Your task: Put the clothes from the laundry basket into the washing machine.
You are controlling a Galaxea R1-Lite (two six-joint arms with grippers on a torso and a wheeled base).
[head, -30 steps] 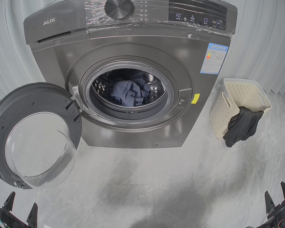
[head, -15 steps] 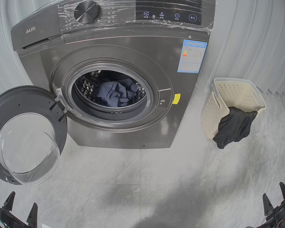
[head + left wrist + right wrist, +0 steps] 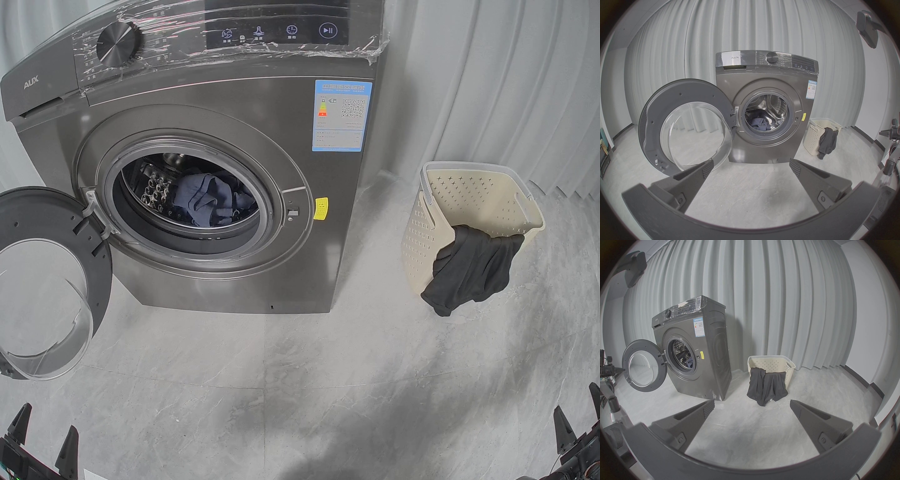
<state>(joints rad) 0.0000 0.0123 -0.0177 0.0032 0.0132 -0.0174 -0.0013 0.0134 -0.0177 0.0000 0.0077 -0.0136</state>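
The grey washing machine [image 3: 206, 125] stands at the left, its round door [image 3: 44, 281] swung wide open. Blue clothes [image 3: 203, 197] lie inside the drum. To its right a cream laundry basket [image 3: 431, 219] sits on the floor with a black garment [image 3: 472, 265] draped over its front rim. My left gripper [image 3: 44, 434] is low at the bottom left, open and holding nothing. At the bottom right my right gripper [image 3: 578, 415] is open and bare. In the left wrist view the machine [image 3: 765, 103] faces me; in the right wrist view the basket [image 3: 772, 365] and black garment [image 3: 765, 385] lie ahead.
Grey tiled floor [image 3: 325, 387] spreads between me and the machine and basket. A white pleated curtain [image 3: 500, 81] lines the wall behind. The open door juts out over the floor at the left.
The whole head view has shifted: machine and basket now sit further left in the picture, so the camera moved sideways to the right. Both grippers stay as they were.
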